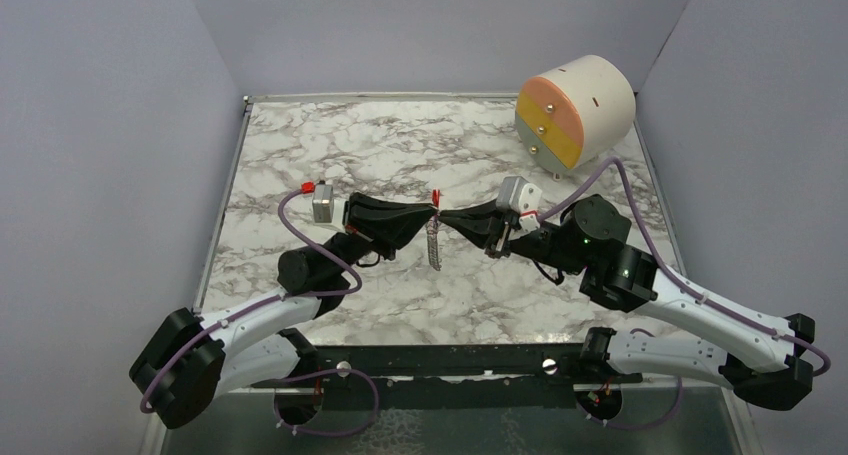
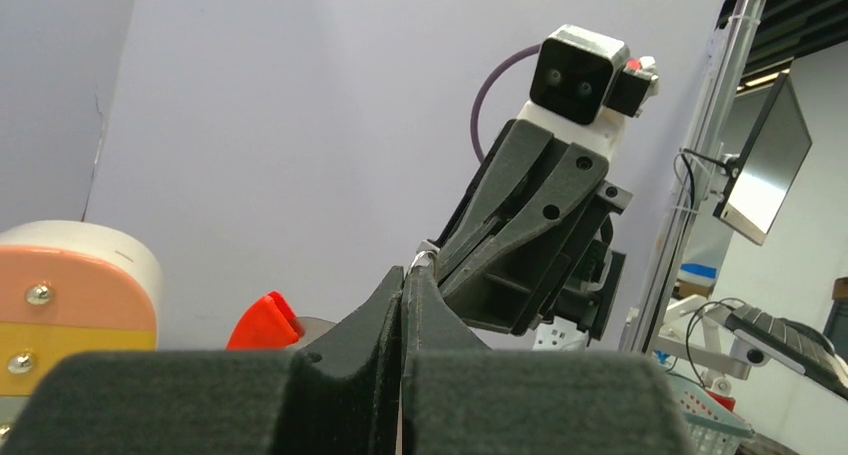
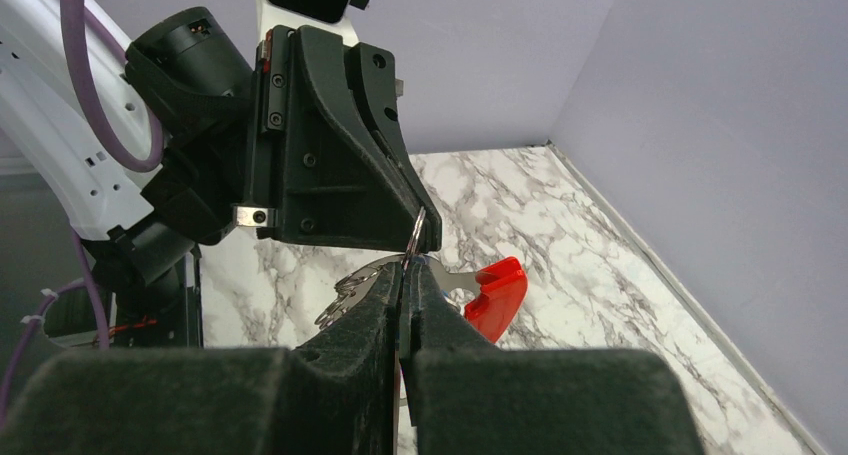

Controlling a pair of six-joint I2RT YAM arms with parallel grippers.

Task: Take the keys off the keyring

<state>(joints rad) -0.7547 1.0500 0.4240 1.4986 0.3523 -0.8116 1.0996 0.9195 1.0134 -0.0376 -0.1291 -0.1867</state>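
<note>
Keyring (image 1: 433, 243) hangs in the air at the middle of the scene, above the marble tabletop (image 1: 330, 155) and clear of it, right where your 2 arms meet nose to nose. From the top camera you see its grey toothed strap dangling straight down below the fingertips, with the red piece (image 1: 436, 195) sticking up just above them.

Your left gripper (image 1: 428, 216) comes in from the left with its jaws pressed together; in its own wrist view the 2 dark fingers (image 2: 385, 305) show no gap between them, and a thin wire ring (image 2: 424, 256) peeks out at their tips. The red piece (image 2: 265, 322) sits just to the left of those fingers.

Your right gripper (image 1: 448, 218) comes in from the right, also clamped. In the right wrist view its fingers (image 3: 430, 310) are squeezed tight on the keyring, and the wire ring (image 3: 415, 232) rises from their tips to touch the tip of the left gripper (image 3: 425, 237) facing it. There the red piece (image 3: 497, 295) lies just right of the fingers and the strap's silvery toothed edge just left. Both grippers pinch at the same small ring, tip against tip.

Well apart from all this, a cylindrical drawer unit (image 1: 580, 110) with a pink and a yellow front stands at the far right corner of the tabletop.
</note>
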